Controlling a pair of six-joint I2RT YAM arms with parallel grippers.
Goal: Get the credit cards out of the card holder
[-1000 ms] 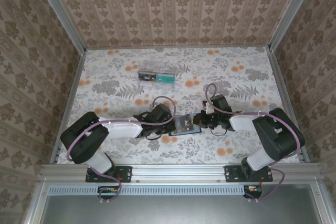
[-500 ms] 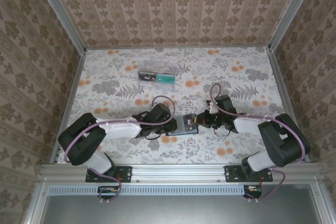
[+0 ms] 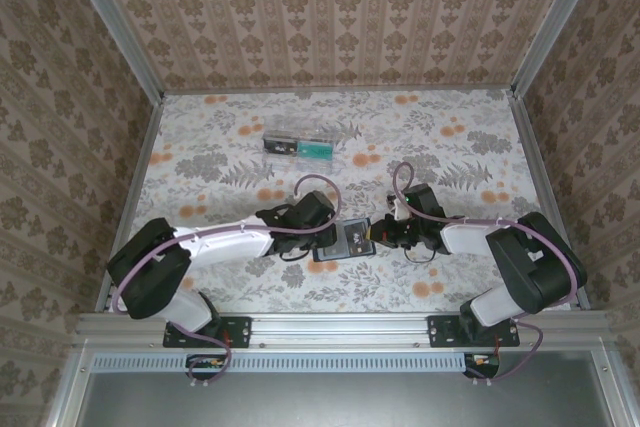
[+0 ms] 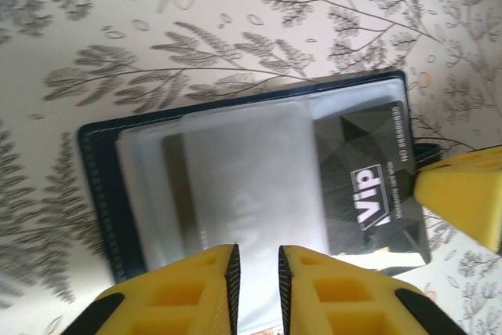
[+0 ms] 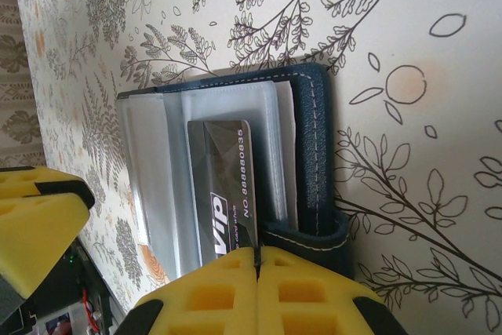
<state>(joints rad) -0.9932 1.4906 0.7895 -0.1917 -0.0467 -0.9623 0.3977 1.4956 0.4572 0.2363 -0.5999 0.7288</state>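
While the holder (image 5: 318,154) lies open, right gripper (image 5: 257,263) pinches 1 card (image 5: 223,194) (black)

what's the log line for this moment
card holder open | black card partly out | left pincer slightly open | right pincer shut at edge

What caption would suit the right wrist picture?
Yellow fingers pinch a black VIP card lying in an open card holder.

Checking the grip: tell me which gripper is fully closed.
The right gripper, pressed shut at the end of the VIP card; the left gripper shows a gap.
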